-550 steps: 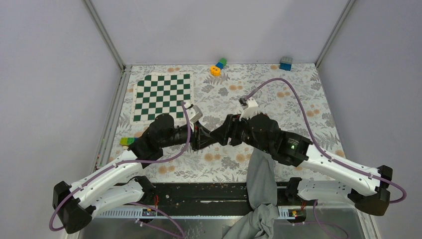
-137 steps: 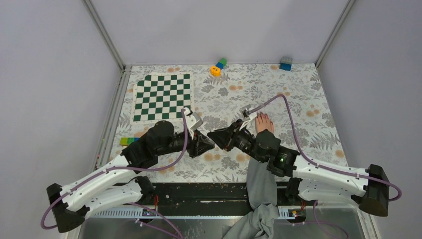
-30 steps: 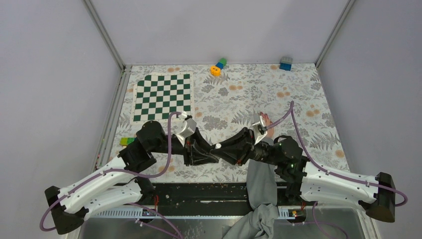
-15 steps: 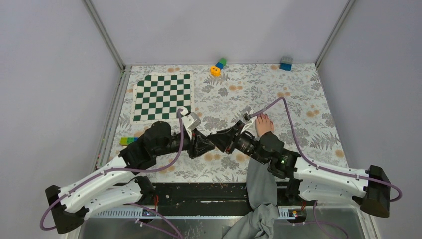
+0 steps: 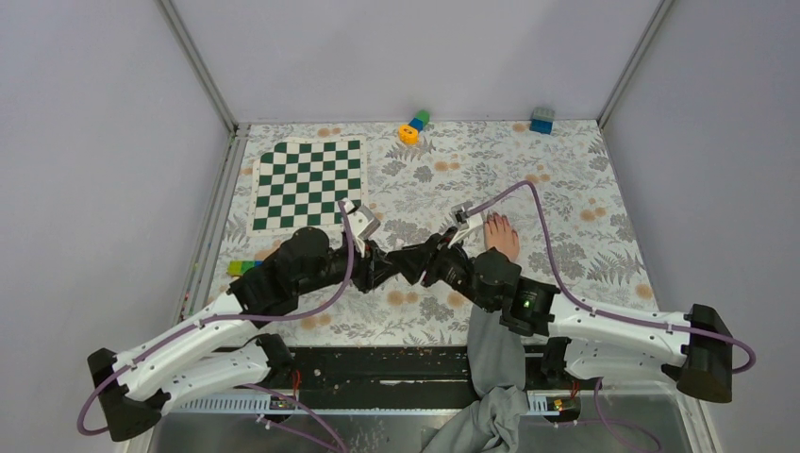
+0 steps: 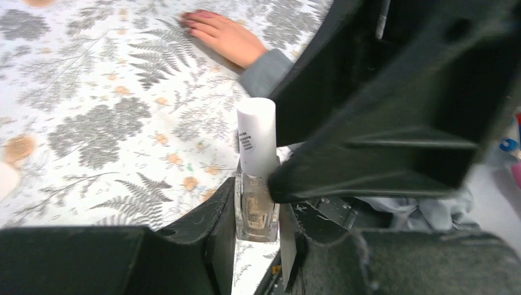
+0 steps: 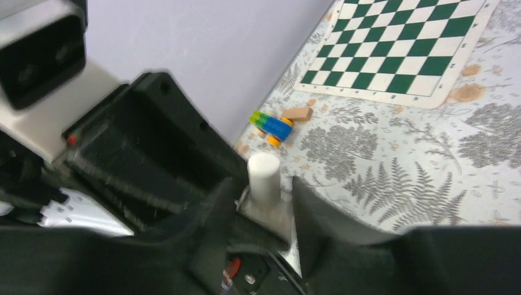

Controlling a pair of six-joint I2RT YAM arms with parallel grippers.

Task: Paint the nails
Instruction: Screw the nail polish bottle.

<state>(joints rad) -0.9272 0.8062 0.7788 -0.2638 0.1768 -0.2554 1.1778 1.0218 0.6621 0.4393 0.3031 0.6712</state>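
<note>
A small clear nail polish bottle (image 6: 255, 215) with a white cap (image 6: 257, 132) stands upright between the fingers of my left gripper (image 6: 257, 212), which is shut on it. My right gripper (image 7: 264, 206) meets it tip to tip at mid-table (image 5: 422, 260). Its jaws straddle the white cap (image 7: 264, 174) with a gap on each side. One right fingertip (image 6: 289, 181) touches the bottle's neck. A bare hand (image 5: 501, 236) with a grey sleeve (image 5: 495, 344) lies flat to the right. Its dark-reddish nails (image 6: 191, 19) show in the left wrist view, apart from both grippers.
A green-and-white chessboard mat (image 5: 307, 184) lies at the far left. Toy blocks sit at the far edge (image 5: 413, 125), at the far right (image 5: 541, 120) and at the left edge (image 5: 241, 268). The floral cloth (image 5: 566, 179) covers the table.
Over the last second both grippers moved away from the near edge toward mid-table and stayed tip to tip. The right arm shifted left, and more of the hand shows. The hand has not moved.
</note>
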